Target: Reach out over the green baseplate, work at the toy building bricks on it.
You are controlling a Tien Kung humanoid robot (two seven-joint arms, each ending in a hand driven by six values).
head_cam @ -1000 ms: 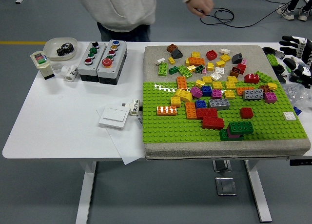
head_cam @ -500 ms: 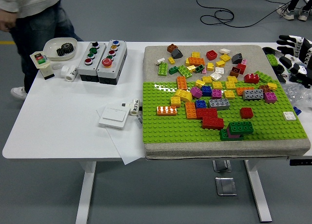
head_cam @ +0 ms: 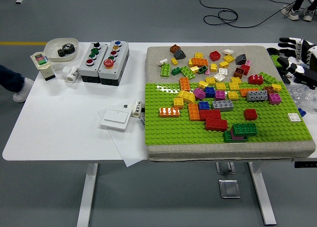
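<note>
The right hand [head_cam: 297, 59] is hovering at the table's far right edge, just beside the grey mat [head_cam: 158, 56], fingers [head_cam: 286, 40] spread loosely and gripping nothing. The green baseplate [head_cam: 168, 130] is lying on the mat's near half. Toy building bricks [head_cam: 213, 96] are sitting scattered over its far part and the bare mat beyond. A stacked green brick [head_cam: 243, 129] is standing near the front edge.

Glossy plastic bricks [head_cam: 216, 105] on studded green baseplate [head_cam: 173, 130]; rough grey mat [head_cam: 158, 54] beneath
</note>
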